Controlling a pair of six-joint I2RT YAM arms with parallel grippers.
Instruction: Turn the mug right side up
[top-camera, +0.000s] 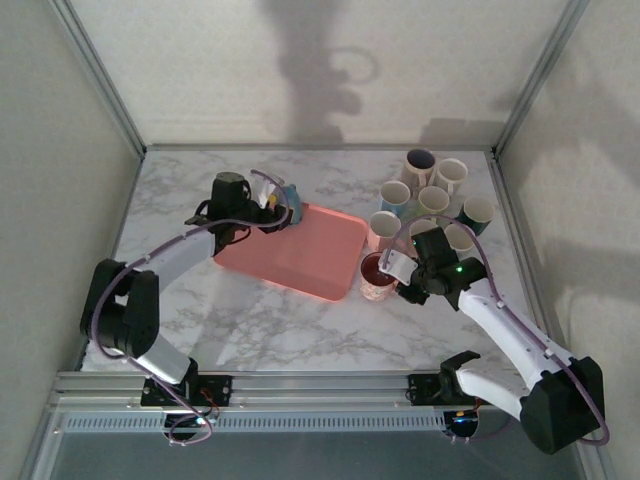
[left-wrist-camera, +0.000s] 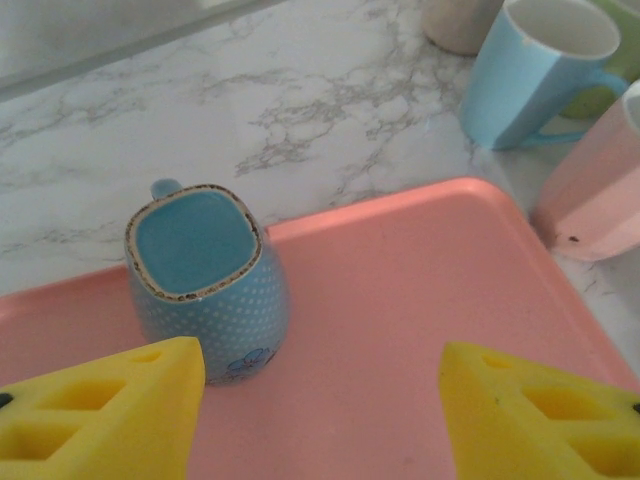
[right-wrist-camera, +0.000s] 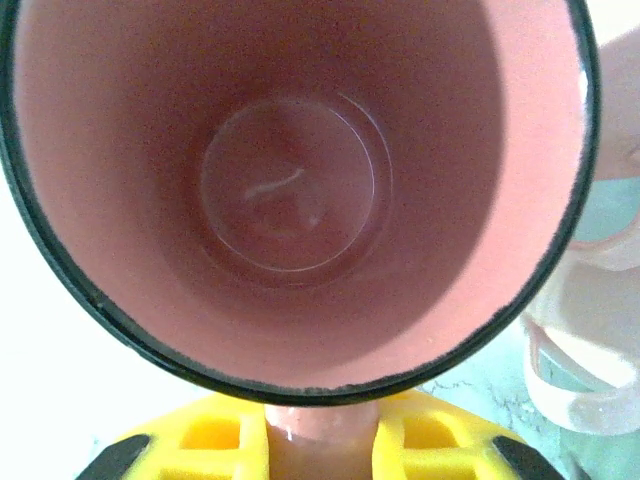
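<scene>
The dotted mug (left-wrist-camera: 205, 300), at the lower left of the left wrist view, is blue with tiny white dots. It is brighter blue underneath, and the edge of its base is brown and speckled. The tray (left-wrist-camera: 400, 320) is pink. The counter (left-wrist-camera: 300, 110) is white with wavy grey lines, like marble. At the upper right, the light blue mug (left-wrist-camera: 520, 90) is white inside, and the pale pink mug (left-wrist-camera: 600, 190) is at the right edge. The left hand (left-wrist-camera: 320, 400) has yellow fingers (left-wrist-camera: 100, 410). In the right wrist view, the black-rimmed mug (right-wrist-camera: 300, 200) is pink inside. The right hand (right-wrist-camera: 320, 450), at the bottom, is yellow too.
</scene>
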